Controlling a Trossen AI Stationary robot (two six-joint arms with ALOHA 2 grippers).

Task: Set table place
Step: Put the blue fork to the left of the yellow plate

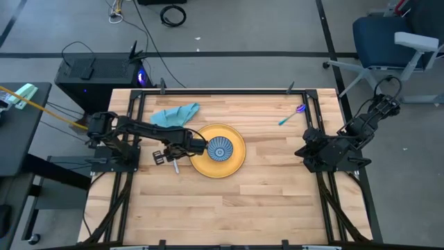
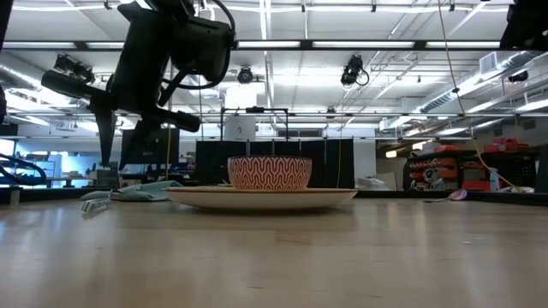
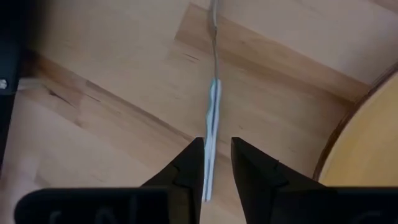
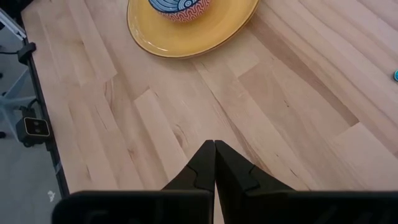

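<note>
A yellow plate [image 1: 218, 160] lies mid-table and carries a bowl [image 1: 220, 148], red-and-white patterned outside [image 2: 269, 173]. My left gripper [image 1: 166, 154] points down just left of the plate, above the table [image 1: 263, 201]. Its fingers stand apart [image 3: 217, 146] above a thin silver utensil [image 3: 212, 118], which shows edge-on and runs on past the fingertips. The utensil also shows under the gripper in the high view [image 1: 175, 167]. A blue cloth [image 1: 175, 114] lies behind the gripper. My right gripper [image 4: 214, 146] is shut and holds nothing, at the table's right side. My left gripper comes from above with its fingers still over the silver utensil's near end [image 3: 208, 177]. The utensil lies on the table, and a clear gap separates it from both fingers.
A blue and purple utensil [image 1: 291, 115] lies at the far right of the table. The black rail frame [image 1: 222, 91] edges the tabletop. Bare wood spreads in front of the plate and toward the right arm [image 1: 333, 149].
</note>
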